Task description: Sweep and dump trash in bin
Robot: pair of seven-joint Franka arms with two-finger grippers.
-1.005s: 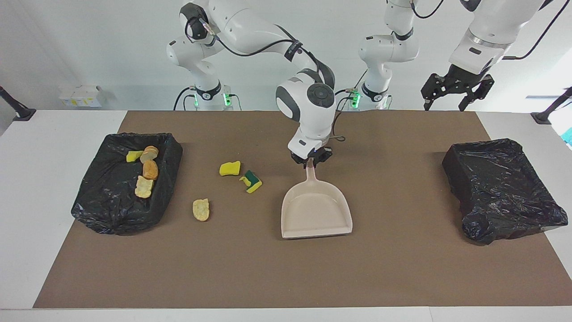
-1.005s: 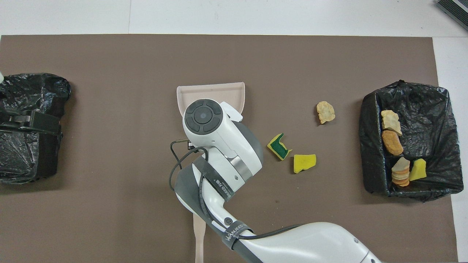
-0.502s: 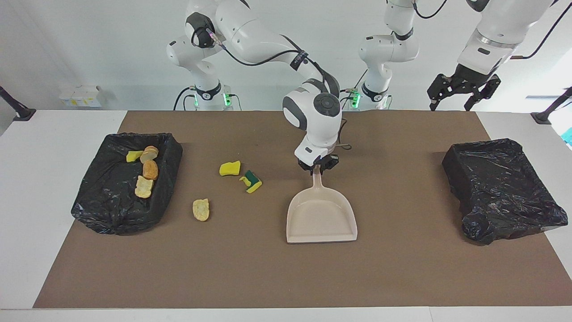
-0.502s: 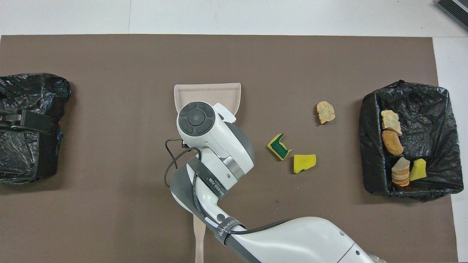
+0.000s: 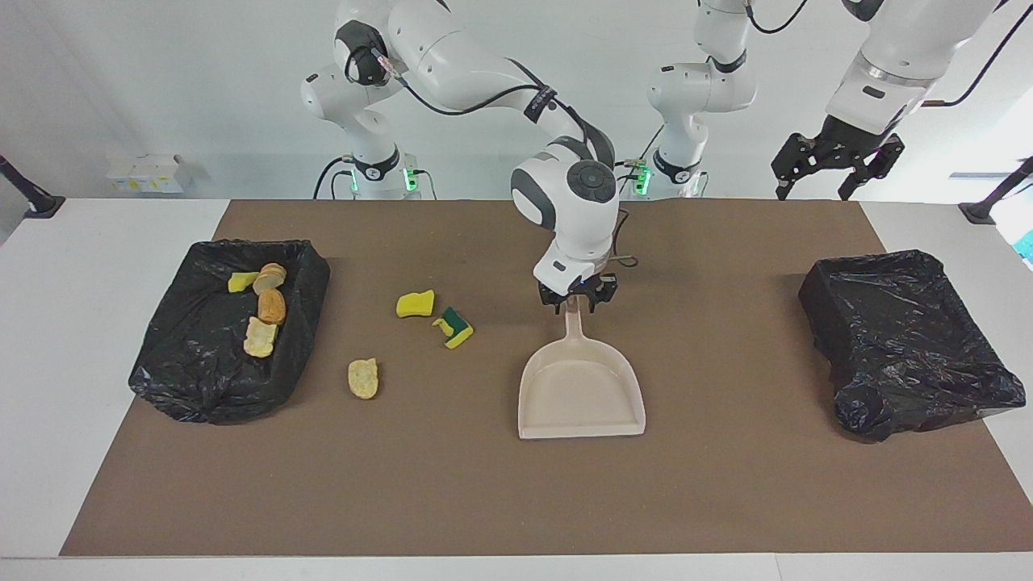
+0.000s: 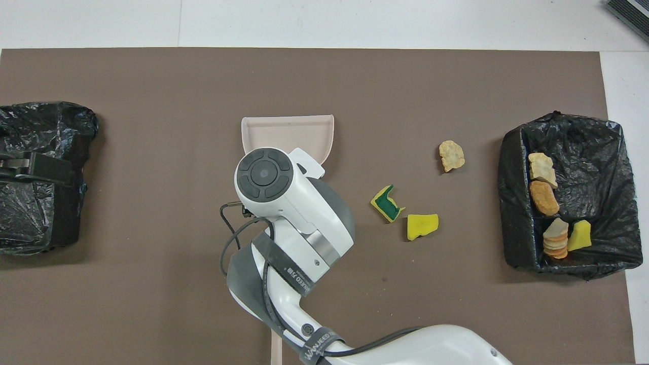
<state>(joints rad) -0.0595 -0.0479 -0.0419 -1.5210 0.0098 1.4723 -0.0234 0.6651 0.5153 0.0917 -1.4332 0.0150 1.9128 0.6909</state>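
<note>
Facing view: high camera across table, looking at robots, whole brown mat [image 5: 726, 484] in frame, arm bases at top. Overhead view: camera above robots' end, looking steeply down and forward, closer in. Shared: mat, dustpan [image 5: 583, 395] [image 6: 287, 132], both black-lined bins [image 5: 202, 355] [image 6: 598, 147], seen half a turn apart.

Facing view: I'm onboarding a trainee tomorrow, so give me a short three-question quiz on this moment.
1. Count: how many trash scraps lie on the mat, outside any bin?
2. True or false: the bin toward the left arm's end of the table holds no scraps.
3. Choose: the right end effector is at (A) the dustpan's handle, (B) the green-layered sponge, (C) the bin with scraps in it.

Key: 1. Three. 2. True. 3. A.
</note>
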